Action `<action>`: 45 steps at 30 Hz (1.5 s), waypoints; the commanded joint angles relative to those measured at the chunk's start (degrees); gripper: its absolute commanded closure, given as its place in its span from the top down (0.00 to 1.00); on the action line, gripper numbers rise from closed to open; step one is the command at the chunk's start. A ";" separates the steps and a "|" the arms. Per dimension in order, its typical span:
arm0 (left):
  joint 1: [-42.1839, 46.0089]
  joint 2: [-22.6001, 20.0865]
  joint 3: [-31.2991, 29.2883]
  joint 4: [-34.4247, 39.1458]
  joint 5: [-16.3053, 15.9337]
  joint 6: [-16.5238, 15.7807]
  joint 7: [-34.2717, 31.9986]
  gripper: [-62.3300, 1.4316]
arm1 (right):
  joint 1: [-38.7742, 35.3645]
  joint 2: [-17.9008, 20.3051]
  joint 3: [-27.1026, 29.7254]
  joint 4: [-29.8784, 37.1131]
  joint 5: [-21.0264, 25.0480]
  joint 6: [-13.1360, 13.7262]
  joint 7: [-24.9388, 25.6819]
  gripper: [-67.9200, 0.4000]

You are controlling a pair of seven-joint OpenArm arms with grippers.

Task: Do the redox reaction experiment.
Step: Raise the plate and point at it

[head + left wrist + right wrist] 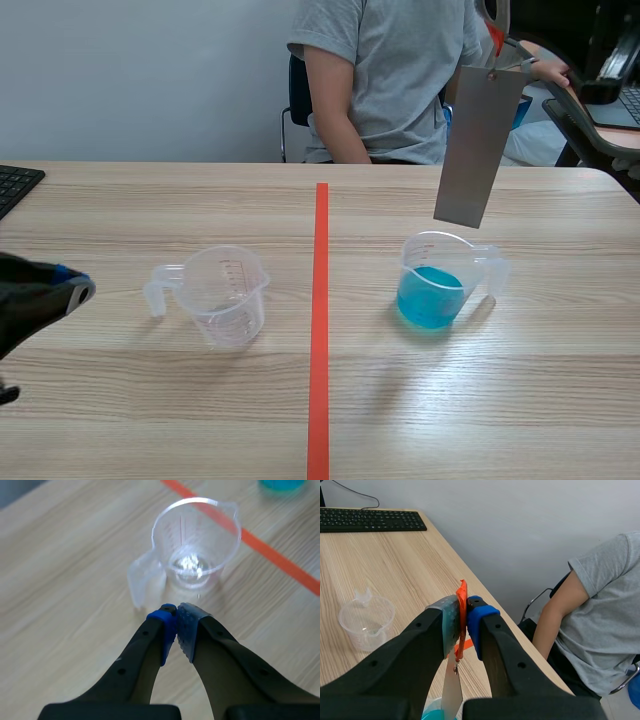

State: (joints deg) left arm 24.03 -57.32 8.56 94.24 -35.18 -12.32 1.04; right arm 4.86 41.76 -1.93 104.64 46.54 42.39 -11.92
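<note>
Right tool (464, 612) pinches orange tab (462, 590), strip (451, 690) mostly hidden.

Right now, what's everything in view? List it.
table: 1, light wood
tape line: 1, orange-red, down the table's middle
empty cup: 1, clear, left of the tape line
filled cup: 1, clear, blue liquid, right of the line
metal strip: 1, grey, hanging above the filled cup
tab: 1, orange, atop the strip
keyboard: 1, black, table's left edge
person: 1, grey shirt, seated across the table
left gripper: 1, black, shut, by the empty cup
right gripper: 1, black, shut on the tab, raised
</note>
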 commanded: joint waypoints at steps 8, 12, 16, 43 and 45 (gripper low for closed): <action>-22.97 3.63 20.17 -3.54 0.74 -0.96 1.86 0.09 | 0.85 0.92 0.81 0.37 0.66 0.33 0.85 0.03; -31.56 7.32 27.89 -9.68 1.97 -0.96 1.77 0.09 | 0.85 0.92 0.81 0.37 0.66 0.33 0.85 0.03; -39.23 11.47 34.73 -15.93 1.97 -1.01 1.38 0.09 | 0.85 0.92 0.81 0.37 0.66 0.33 0.83 0.03; -64.13 38.86 51.98 -42.47 8.70 -5.88 -2.91 0.09 | 0.85 0.92 0.81 0.37 0.66 0.33 0.83 0.03; -64.87 40.06 51.98 -43.50 8.68 -7.15 -2.97 0.09 | 0.85 0.92 0.81 0.37 0.66 0.33 0.83 0.03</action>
State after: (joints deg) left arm -39.40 -18.35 61.32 49.56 -25.96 -19.27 -0.73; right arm 4.86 41.76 -1.93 104.64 46.54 42.39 -11.94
